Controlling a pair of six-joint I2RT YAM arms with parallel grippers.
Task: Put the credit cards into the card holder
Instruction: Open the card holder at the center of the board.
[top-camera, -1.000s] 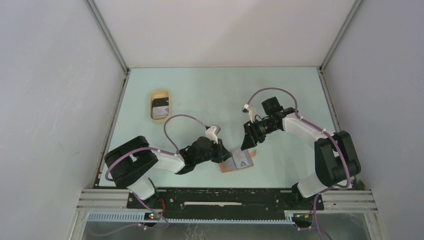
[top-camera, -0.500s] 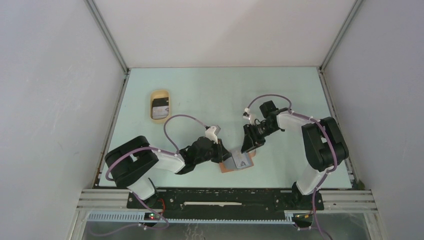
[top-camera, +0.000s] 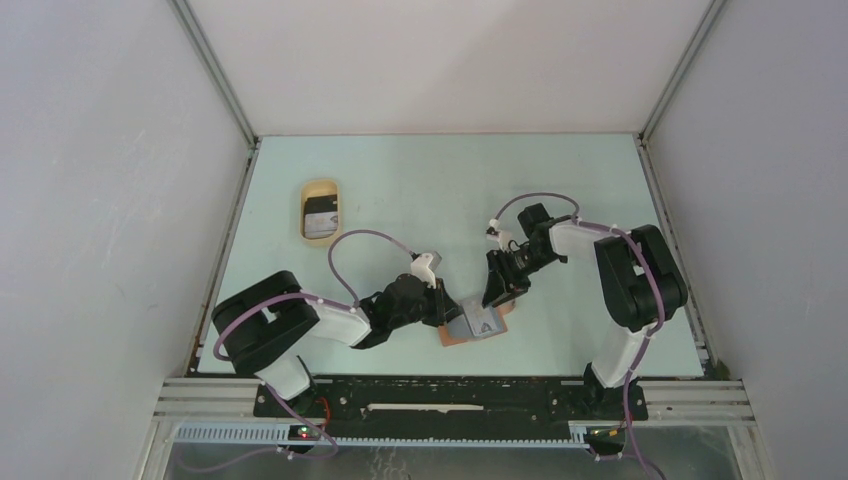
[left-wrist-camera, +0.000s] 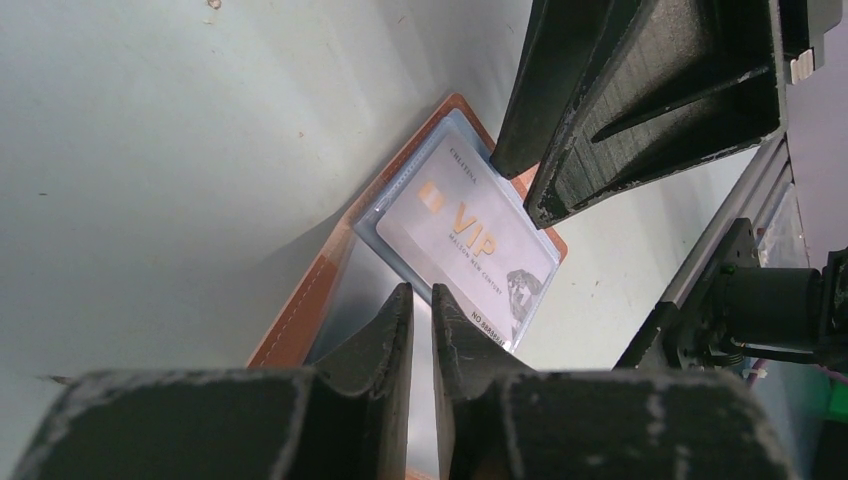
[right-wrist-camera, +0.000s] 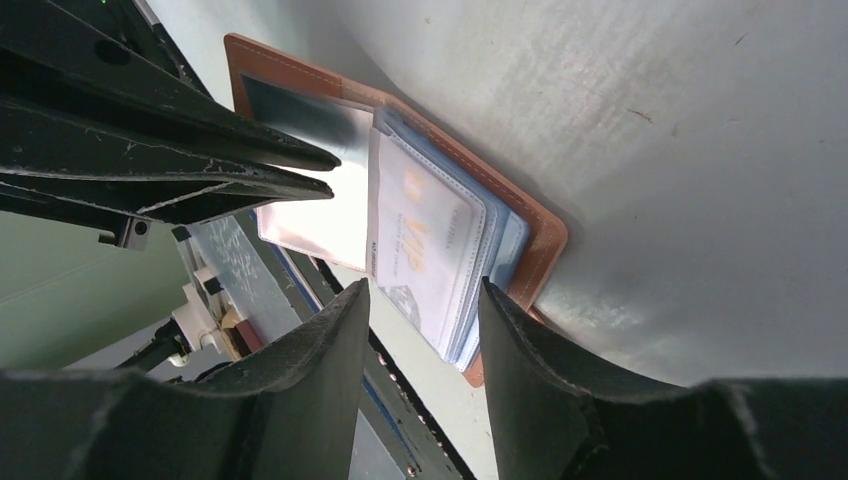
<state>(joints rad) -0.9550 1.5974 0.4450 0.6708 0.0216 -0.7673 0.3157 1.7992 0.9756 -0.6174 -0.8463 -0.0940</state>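
Motion over the last second belongs to the right arm alone: its elbow has folded in toward the middle of the table (top-camera: 420, 180), and the right gripper (right-wrist-camera: 425, 292) has crept a little closer to the card holder (top-camera: 478, 325). The holder lies open by the table's near edge, between the two grippers, where it lay before.

The right gripper's fingers stand moderately apart and hold nothing. They bracket the free end of a pale VIP card (left-wrist-camera: 468, 238) that sits at a clear pocket of the holder; how deep it is in, I cannot tell.

The left gripper (left-wrist-camera: 420, 292) has not shifted. Its fingers are closed to a hairline gap and appear to pinch a clear pocket leaf, holding it up off the left side, though the contact itself is hard to make out.

By my reading, one card is close to seated and needs only a nudge. More credit cards (top-camera: 321, 215) wait in the tan oval tray (top-camera: 304, 212) at far left, well apart, so most of the job lies ahead.
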